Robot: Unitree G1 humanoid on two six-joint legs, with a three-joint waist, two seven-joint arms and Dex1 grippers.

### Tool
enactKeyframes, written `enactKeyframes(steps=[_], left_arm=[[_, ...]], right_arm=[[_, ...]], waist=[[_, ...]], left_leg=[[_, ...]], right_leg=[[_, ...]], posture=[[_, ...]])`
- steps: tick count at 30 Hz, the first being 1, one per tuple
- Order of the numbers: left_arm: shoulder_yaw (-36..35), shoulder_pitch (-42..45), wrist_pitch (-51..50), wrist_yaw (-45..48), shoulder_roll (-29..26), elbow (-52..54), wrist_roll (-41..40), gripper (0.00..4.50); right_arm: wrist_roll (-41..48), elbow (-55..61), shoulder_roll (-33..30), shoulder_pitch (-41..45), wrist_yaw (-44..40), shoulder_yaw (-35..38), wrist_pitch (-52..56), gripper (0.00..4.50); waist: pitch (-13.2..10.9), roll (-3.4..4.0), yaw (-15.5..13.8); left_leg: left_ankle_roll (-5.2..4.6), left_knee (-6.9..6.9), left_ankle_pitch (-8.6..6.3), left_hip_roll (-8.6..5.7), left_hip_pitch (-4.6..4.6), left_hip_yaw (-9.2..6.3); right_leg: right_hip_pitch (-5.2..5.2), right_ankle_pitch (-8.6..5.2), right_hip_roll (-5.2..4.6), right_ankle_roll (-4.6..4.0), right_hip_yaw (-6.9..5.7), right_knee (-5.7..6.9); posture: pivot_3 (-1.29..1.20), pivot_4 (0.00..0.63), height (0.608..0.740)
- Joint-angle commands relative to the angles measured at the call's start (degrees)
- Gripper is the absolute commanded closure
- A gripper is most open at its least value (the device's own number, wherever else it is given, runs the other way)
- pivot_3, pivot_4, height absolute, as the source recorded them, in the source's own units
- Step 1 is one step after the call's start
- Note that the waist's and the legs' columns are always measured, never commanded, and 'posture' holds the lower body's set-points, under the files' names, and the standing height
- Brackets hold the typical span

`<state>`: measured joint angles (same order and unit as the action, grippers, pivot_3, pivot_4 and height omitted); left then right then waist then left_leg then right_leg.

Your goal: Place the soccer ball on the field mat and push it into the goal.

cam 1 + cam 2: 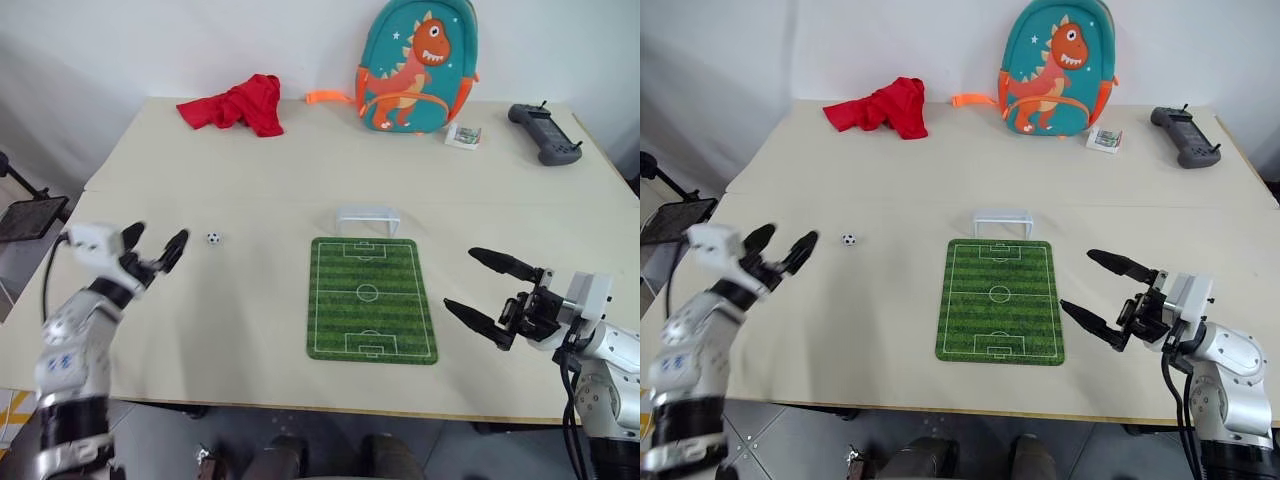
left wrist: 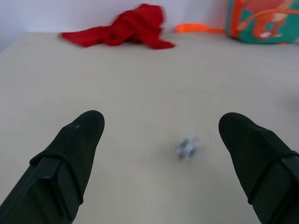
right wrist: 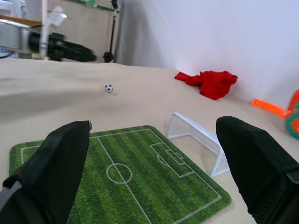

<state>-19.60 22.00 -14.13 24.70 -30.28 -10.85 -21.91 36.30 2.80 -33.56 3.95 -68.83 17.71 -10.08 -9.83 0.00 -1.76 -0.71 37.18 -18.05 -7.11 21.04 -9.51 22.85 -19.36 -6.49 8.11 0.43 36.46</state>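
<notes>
Left eye view looks down on one wide beige table (image 1: pixel 300 180) standing against a plain white wall. One soccer ball (image 1: pixel 213 238) sits on the bare tabletop, left of the field mat and apart from it. One green field mat (image 1: pixel 371 298) lies flat toward the near right of the table's middle, and one white goal (image 1: pixel 366 217) stands just beyond its far edge. Along the far side lie one red cloth (image 1: pixel 236 104), one teal dinosaur backpack (image 1: pixel 417 66), one small packet (image 1: pixel 463 134) and one black controller (image 1: pixel 544 132). Two grippers hover over the table. The left gripper (image 1: pixel 153 246) is near the ball, fingers spread wide and holding nothing. The right gripper (image 1: pixel 483 291) is to the right of the mat, fingers also spread wide and empty.
</notes>
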Motion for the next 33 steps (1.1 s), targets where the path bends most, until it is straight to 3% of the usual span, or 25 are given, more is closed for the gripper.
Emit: enactKeyframes(steps=[1, 8, 9, 11, 21, 27, 29, 33], left_arm=[[2.72, 4.37, 0.86, -1.78, 0.12, -7.04, 4.23, 0.04], [6.00, 10.89, 2.56, -5.36, 2.95, -16.75, 8.65, 0.04], [6.14, 10.92, 2.15, -5.05, 3.39, -16.71, 8.42, 0.21], [6.70, 10.51, 1.87, -5.39, 3.70, -16.43, 9.17, 0.63], [4.41, 4.76, 1.58, -4.76, 3.93, -9.78, 7.12, 3.63], [3.72, 2.34, 7.55, 10.63, 2.62, -2.14, -0.45, 3.64], [5.79, 0.34, 8.80, 22.17, -0.34, 3.69, -3.93, 3.64], [11.58, -1.73, 8.63, 34.67, -4.08, 10.14, -5.44, 3.64]], right_arm=[[-0.24, 1.73, 0.82, -0.45, 1.17, 0.22, -0.90, 0.00], [-1.14, 2.77, 2.27, -1.66, 2.57, -0.12, -1.49, 0.00], [-1.29, 2.78, 2.43, -1.71, 2.76, -0.13, -1.66, 0.00], [-1.50, 2.74, 2.62, -1.75, 3.08, -0.18, -1.94, 0.00], [-2.05, 1.91, 2.78, -1.33, 4.39, -0.37, -3.21, 0.00], [-1.97, 1.61, 1.75, -1.12, 4.61, 0.18, -3.26, 0.00], [-1.18, 0.62, -0.91, -1.02, 2.10, 1.56, -2.83, 0.00], [-0.08, -1.44, -6.75, -2.95, -5.94, 2.96, -2.68, 0.00]], waist=[[0.00, -0.01, 0.92], [0.00, -0.07, 1.52], [0.00, -0.08, 1.63], [0.00, -0.08, 1.66], [0.00, -0.08, 1.62], [0.00, -0.08, 1.41], [0.00, -0.08, 1.50], [0.03, -0.03, 1.23]], left_leg=[[-0.02, -0.05, -0.01, 0.00, -0.03, 0.01], [-0.02, 0.05, -0.01, -0.06, 0.16, 0.24], [-0.02, 0.08, -0.01, -0.06, 0.16, 0.27], [-0.02, 0.11, -0.01, -0.05, 0.17, 0.29], [-0.02, 0.27, -0.01, -0.03, 0.12, 0.45], [-0.02, 0.33, -0.01, -0.03, 0.15, 0.46], [-0.02, 0.35, -0.01, -0.03, 0.16, 0.47], [-0.03, 0.33, -0.02, -0.03, 0.15, 0.49]], right_leg=[[0.08, 0.00, 0.00, 0.00, 0.01, 0.06], [0.52, 0.01, -0.05, 0.01, 0.04, 0.45], [0.52, 0.01, -0.06, 0.02, 0.05, 0.47], [0.54, 0.01, -0.05, 0.02, 0.07, 0.49], [0.61, 0.01, -0.05, 0.02, 0.25, 0.51], [0.61, 0.01, -0.06, 0.02, 0.25, 0.50], [0.61, 0.01, -0.07, 0.02, 0.24, 0.49], [0.57, 0.01, -0.09, 0.02, 0.25, 0.44]], posture=[[0.00, 0.150, 0.740], [0.00, 0.150, 0.740], [0.00, 0.150, 0.740], [0.00, 0.150, 0.740], [0.00, 0.150, 0.740], [0.00, 0.150, 0.740], [0.00, 0.150, 0.740], [0.00, 0.150, 0.740]])
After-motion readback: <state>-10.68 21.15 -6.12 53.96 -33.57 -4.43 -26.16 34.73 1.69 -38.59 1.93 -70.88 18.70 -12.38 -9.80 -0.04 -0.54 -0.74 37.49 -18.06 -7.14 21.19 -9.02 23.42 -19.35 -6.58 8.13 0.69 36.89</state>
